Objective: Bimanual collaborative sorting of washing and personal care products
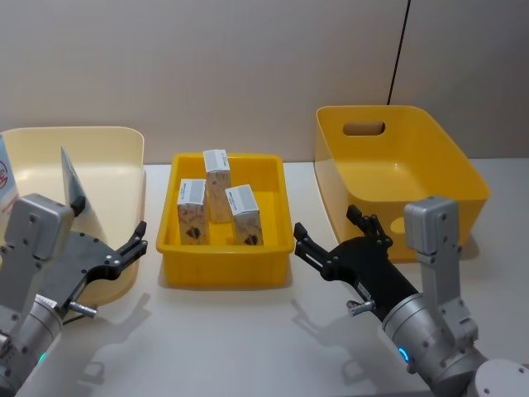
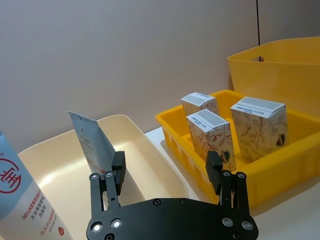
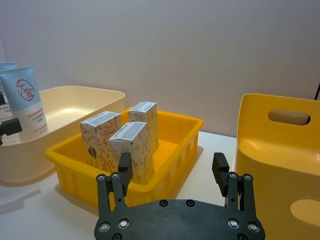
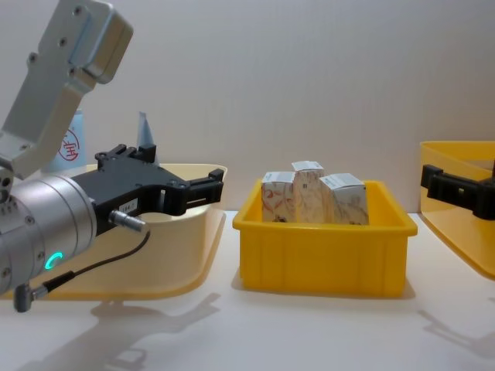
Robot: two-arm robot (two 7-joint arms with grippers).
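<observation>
Three small whitish cartons (image 1: 217,184) (image 2: 212,135) (image 3: 100,137) (image 4: 305,197) with orange-red pattern stand upright in the shallow yellow tray (image 1: 223,269) at the middle. A light-blue-and-white tube (image 1: 4,178) (image 2: 25,195) (image 3: 25,100) with a red round mark stands in the cream bin (image 1: 107,149) at the left. A second tube (image 1: 73,186) (image 2: 92,142) leans there, crimped end up. My left gripper (image 1: 128,246) (image 2: 166,172) (image 4: 213,188) hovers open and empty at that bin's near right corner. My right gripper (image 1: 325,227) (image 3: 172,169) (image 4: 433,184) hangs open and empty just right of the tray.
A large deep yellow bin (image 1: 430,141) (image 3: 280,150) with a handle slot stands at the right, holding nothing visible. A plain wall closes the far side of the white table (image 1: 248,347). A bare strip of table runs along the near edge.
</observation>
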